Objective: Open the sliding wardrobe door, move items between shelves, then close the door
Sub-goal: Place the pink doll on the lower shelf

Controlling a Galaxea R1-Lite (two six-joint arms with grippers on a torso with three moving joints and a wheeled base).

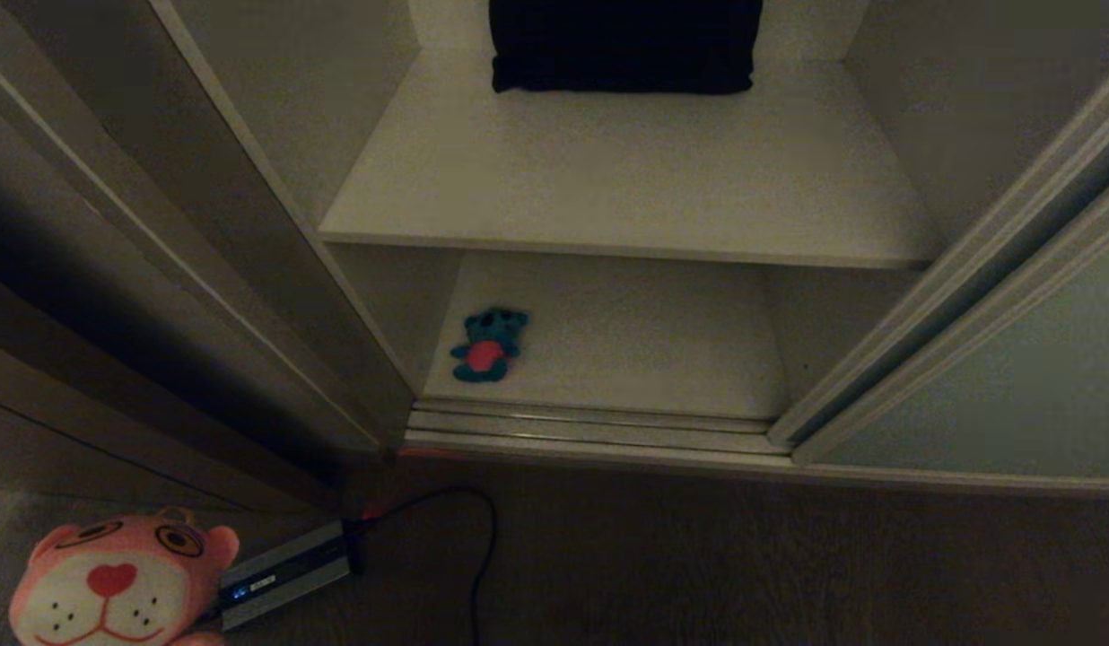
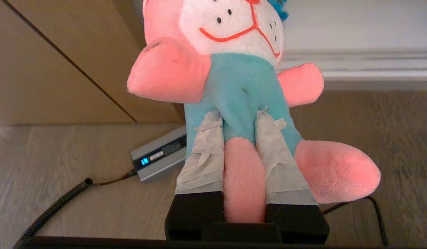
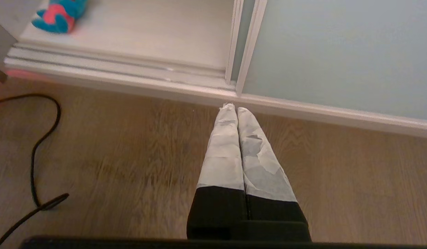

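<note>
Left gripper [image 2: 239, 116]: clamped on pink toy [image 2: 239, 79], grip seen only in its wrist view.
Right gripper [image 3: 233, 109]: fingers pressed together, empty, over floor [image 3: 130, 155].
Blue toy [image 1: 486, 345]: lower shelf [image 1: 626, 350], front-left corner.

The head view was dim and murky, its corners sinking almost to black, with a deep shadow along the dark panels [image 1: 115, 296] on the left. Both shelves caught soft light; the lower shelf [image 1: 626, 341] was nearly as pale as the upper. The cushion [image 1: 624, 45] read as a featureless dark block. Both wrist views were far brighter and evenly lit, without glare. The floor [image 3: 130, 155] near the right wrist camera looked slightly smeared, its wood grain soft.
</note>
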